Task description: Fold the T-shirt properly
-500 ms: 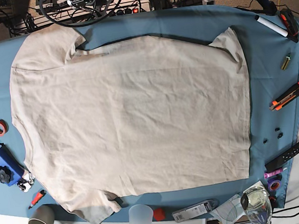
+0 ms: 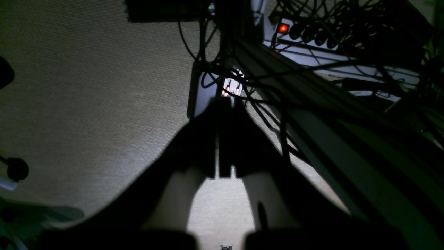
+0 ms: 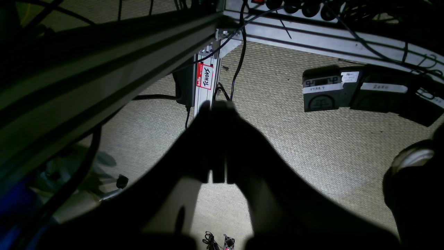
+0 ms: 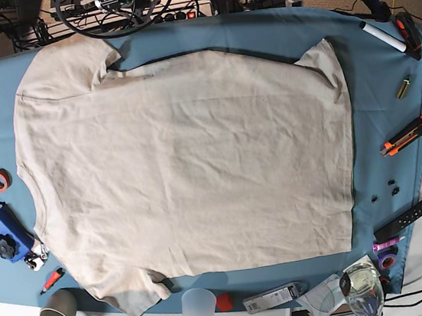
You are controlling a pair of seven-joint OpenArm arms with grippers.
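**Lying flat, untouched**

Filling mid-frame in the base view, one T-shirt [image 4: 184, 161] lay spread on the blue tabletop [image 4: 377, 99]. Only the wrist views showed the left hand [image 2: 223, 139] and right hand [image 3: 218, 139], each with fingers together over woven carpet [image 3: 295, 146], the right one beside labelled pedals [image 3: 326, 93].

The base view is bright and evenly lit from above, sharp all over, with only soft shadows under the T-shirt [image 4: 188, 161] edges and a glare spot on the glass [image 4: 361, 286] at the near right. Both wrist views are dim (almost night-like): each gripper [image 2: 222, 139] [image 3: 218, 139] is a black, blurred silhouette against a paler carpet [image 3: 295, 146], corners falling dark.
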